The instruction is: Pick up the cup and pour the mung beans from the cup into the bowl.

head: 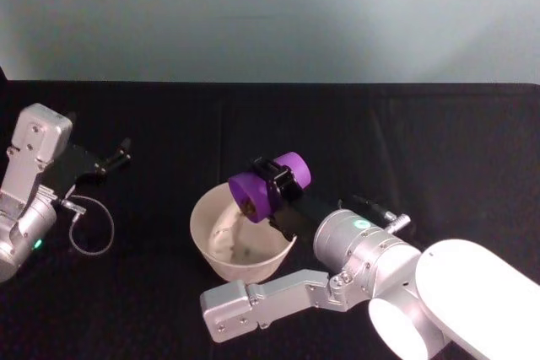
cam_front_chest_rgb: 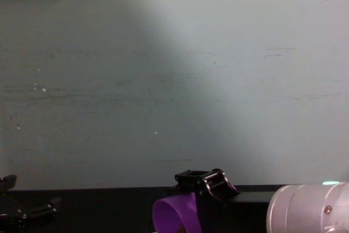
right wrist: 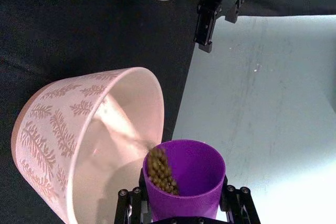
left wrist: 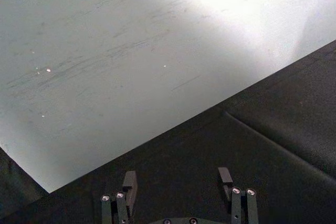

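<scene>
My right gripper (head: 278, 183) is shut on the purple cup (head: 268, 186), which lies tipped on its side with its mouth over the far rim of the bowl (head: 202, 246). In the right wrist view the cup (right wrist: 184, 179) holds mung beans (right wrist: 160, 170) sliding toward its lip and into the pale bowl (right wrist: 79, 145), whose outside bears a leaf pattern. A few beans lie inside the bowl in the head view. The chest view catches the cup (cam_front_chest_rgb: 177, 215) at its lower edge. My left gripper (left wrist: 178, 192) is open with nothing between its fingers, parked at the table's left (head: 114, 159).
Black cloth covers the table (head: 422, 149), and a pale wall rises behind it. A loop of thin cable (head: 89, 229) lies by the left arm. My right arm's silver links (head: 337, 280) cross in front of the bowl.
</scene>
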Robot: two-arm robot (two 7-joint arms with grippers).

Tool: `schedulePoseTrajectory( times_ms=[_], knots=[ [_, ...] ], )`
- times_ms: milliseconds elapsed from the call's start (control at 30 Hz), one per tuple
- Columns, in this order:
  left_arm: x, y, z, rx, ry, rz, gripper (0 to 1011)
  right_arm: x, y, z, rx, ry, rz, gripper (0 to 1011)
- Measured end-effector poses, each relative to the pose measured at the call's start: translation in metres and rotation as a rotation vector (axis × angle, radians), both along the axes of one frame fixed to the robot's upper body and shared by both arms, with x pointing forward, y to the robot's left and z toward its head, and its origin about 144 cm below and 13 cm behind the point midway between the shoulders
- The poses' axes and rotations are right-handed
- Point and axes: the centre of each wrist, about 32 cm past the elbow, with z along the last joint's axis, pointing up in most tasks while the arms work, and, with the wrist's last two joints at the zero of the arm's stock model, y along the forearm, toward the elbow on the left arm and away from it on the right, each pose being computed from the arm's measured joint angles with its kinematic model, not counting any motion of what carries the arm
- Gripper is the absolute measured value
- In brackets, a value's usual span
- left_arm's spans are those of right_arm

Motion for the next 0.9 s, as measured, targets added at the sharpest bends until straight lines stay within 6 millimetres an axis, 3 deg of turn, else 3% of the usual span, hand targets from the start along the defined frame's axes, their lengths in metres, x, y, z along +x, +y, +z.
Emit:
schedulePoseTrajectory(
  times_ms=[900],
  knots=[
    [0.0000, 0.0000, 0.0000, 0.000, 0.000, 0.000, 1000, -0.0011, 0.0032, 0.0013, -0.026, -0.006, 0.001, 726]
  ],
)
